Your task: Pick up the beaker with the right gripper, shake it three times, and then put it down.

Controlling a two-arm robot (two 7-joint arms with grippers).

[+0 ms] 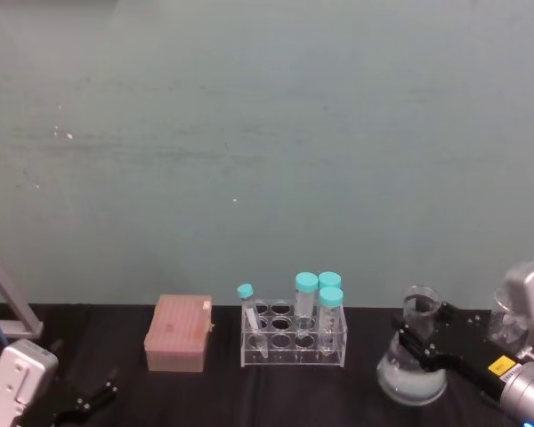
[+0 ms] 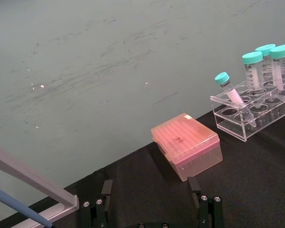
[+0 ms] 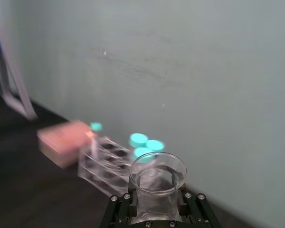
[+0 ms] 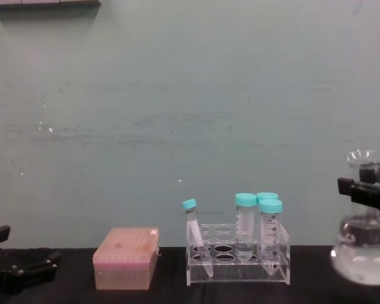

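right pincer (image 1: 416, 342): pinching the neck of the conical flask (image 1: 411, 378);
conical flask: upright, right of the tube rack (image 1: 294, 345), apart from it;
left pincer (image 2: 150, 186): spread, low over the tabletop's (image 1: 205, 398) left end

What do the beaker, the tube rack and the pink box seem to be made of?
The beaker, gripped at its neck by the right gripper: clear glass, probably; glossy, with bright reflections. The tube rack: clear hard plastic, likely acrylic; flat see-through walls with shiny edges. The pink box: translucent, slightly frosted plastic. The left gripper rests low on the left.
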